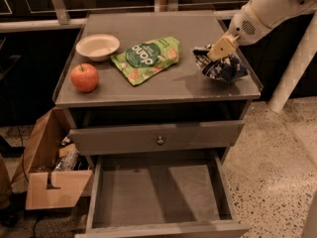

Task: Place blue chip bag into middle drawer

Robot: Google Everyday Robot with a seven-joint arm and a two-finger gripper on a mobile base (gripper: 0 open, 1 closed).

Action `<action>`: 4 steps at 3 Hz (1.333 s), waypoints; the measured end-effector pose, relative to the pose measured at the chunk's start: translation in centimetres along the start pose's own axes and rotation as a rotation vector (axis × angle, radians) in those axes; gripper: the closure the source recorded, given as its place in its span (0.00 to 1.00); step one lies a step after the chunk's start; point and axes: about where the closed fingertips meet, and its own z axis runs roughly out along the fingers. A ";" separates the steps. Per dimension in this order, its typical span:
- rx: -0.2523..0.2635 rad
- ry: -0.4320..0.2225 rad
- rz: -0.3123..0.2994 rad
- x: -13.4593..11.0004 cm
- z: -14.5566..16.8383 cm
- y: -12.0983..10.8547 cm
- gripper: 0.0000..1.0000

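Looking down on a grey counter (pixel 163 90) carrying a white bowl (pixel 97 46), a red apple (pixel 84 77) and a green snack bag (pixel 146 58). Reaching in from the upper right with the gripper (pixel 222 47), jaws clamping the top of the blue chip bag (pixel 225 69) near the counter's right edge. Standing pulled out below a shut drawer front (pixel 124 139): the middle drawer (pixel 153 197).

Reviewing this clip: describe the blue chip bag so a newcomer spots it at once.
Start at the grey cabinet top and go to its right edge. There, under the robot's claw, is the blue chip bag: small, crumpled, dark navy with white print, unlike the larger green snack bag nearby.
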 end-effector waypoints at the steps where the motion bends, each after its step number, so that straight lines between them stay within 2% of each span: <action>1: 0.000 0.000 0.000 0.0 0.0 0.0 1.00; 2: 0.024 0.010 -0.025 0.2 -1.1 0.6 1.00; 3: 0.059 0.012 -0.012 1.5 -3.3 2.2 1.00; 4: 0.050 0.020 0.031 5.4 -5.7 6.3 1.00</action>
